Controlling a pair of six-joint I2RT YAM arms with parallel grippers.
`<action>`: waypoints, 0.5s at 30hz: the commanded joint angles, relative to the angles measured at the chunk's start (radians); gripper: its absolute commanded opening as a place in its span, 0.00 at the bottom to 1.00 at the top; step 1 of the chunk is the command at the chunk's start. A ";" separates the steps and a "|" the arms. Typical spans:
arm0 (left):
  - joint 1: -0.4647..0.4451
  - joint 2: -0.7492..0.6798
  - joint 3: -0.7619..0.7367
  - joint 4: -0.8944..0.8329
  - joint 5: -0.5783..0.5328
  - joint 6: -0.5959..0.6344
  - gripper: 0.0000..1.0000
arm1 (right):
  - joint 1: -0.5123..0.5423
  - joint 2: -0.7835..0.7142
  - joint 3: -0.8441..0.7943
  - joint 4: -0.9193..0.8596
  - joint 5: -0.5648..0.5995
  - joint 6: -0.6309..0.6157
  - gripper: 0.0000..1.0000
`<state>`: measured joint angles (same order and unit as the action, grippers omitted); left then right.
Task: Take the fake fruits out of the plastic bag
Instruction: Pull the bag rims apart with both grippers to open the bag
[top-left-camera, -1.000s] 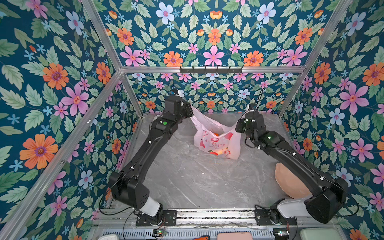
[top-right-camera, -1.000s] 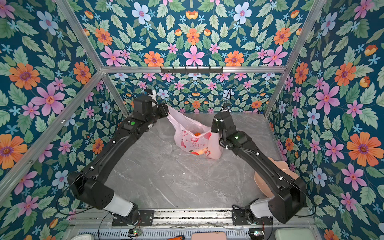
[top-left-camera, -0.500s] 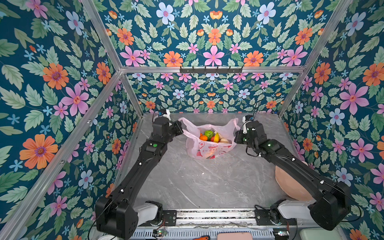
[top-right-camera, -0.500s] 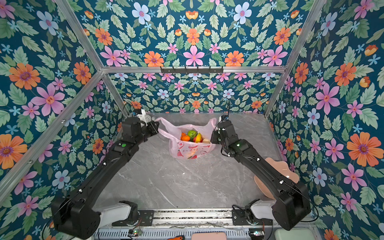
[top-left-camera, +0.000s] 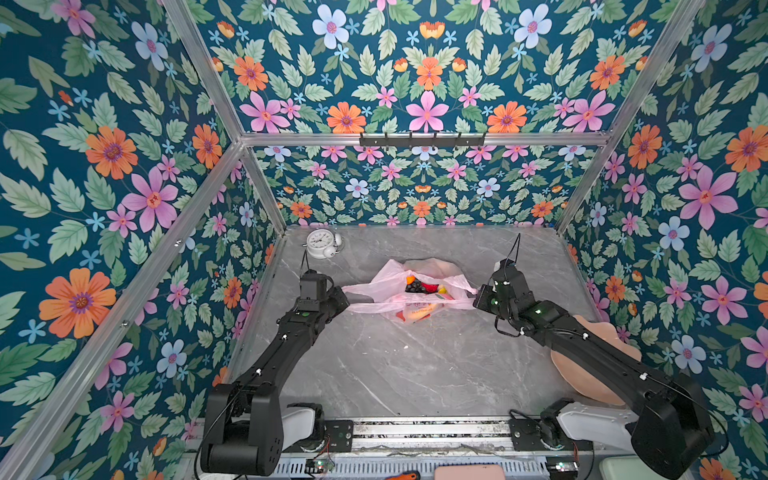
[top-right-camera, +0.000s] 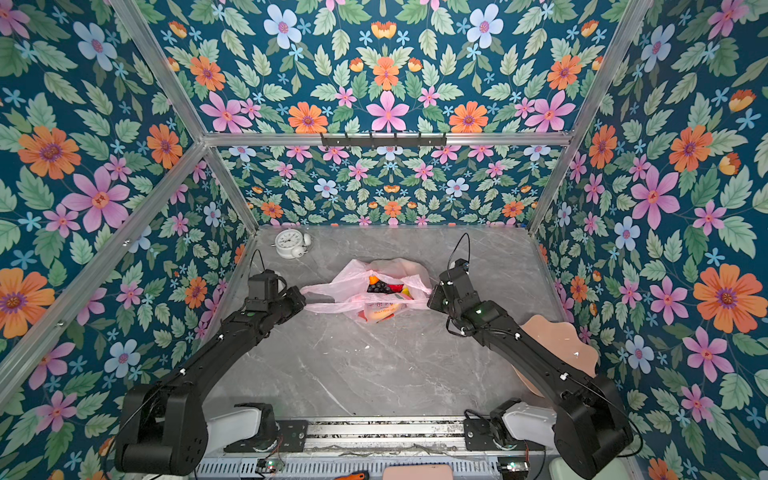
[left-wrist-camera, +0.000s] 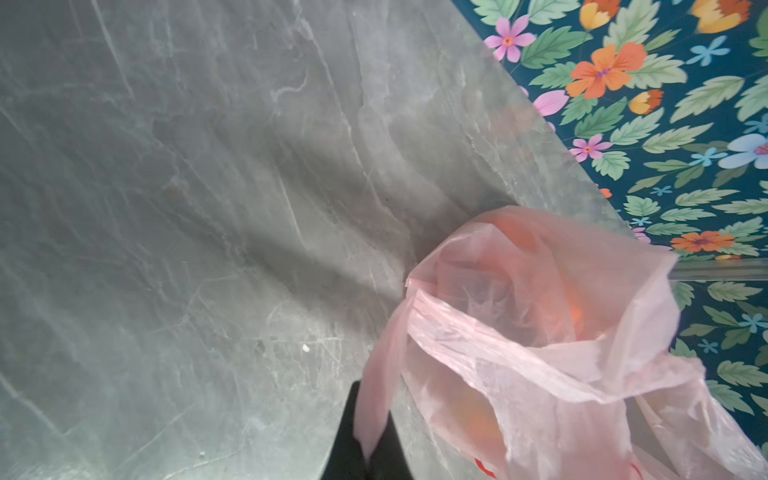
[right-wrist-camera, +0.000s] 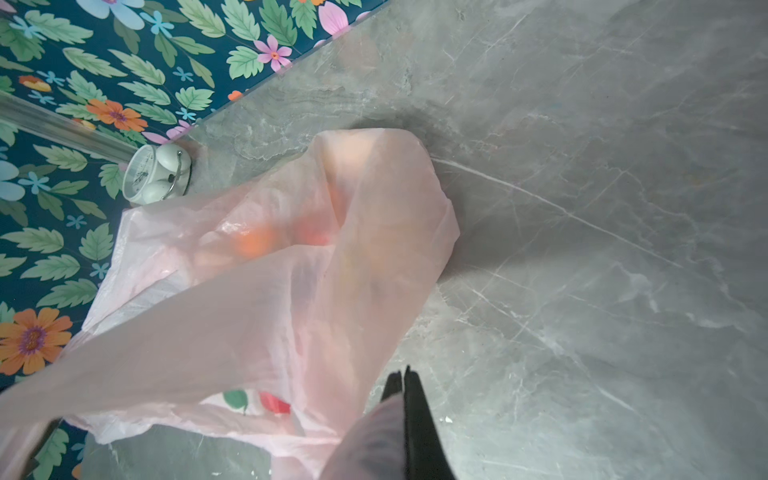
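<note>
The pink plastic bag lies low on the grey table, stretched sideways between my two grippers, its mouth gaping upward. Inside show the fake fruits: an orange, a dark grape bunch and a red apple; another orange-yellow piece glows through the film. My left gripper is shut on a handle loop of the bag. My right gripper is shut on the opposite loop of the bag.
A white alarm clock stands at the back left corner. A peach-pink scalloped bowl lies at the right edge, partly under my right arm. Flowered walls close in three sides; a hook rail hangs on the back wall.
Both grippers have come down and back toward me and spread apart. The bag has gone from hanging high to resting on the table with its mouth pulled wide.
</note>
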<state>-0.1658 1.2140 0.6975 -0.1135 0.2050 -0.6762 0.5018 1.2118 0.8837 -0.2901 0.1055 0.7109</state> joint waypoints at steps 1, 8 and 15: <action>-0.083 -0.006 0.031 -0.051 -0.042 0.029 0.05 | 0.003 -0.006 0.029 -0.079 -0.055 0.032 0.00; -0.208 -0.080 0.087 -0.249 -0.325 -0.012 0.57 | 0.007 0.025 0.039 -0.034 -0.082 -0.018 0.00; -0.315 -0.105 0.416 -0.606 -0.612 0.034 0.76 | 0.016 0.006 0.037 -0.032 -0.096 -0.088 0.00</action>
<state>-0.4431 1.0866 1.0225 -0.5312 -0.2474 -0.6720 0.5121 1.2301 0.9192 -0.3332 0.0250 0.6758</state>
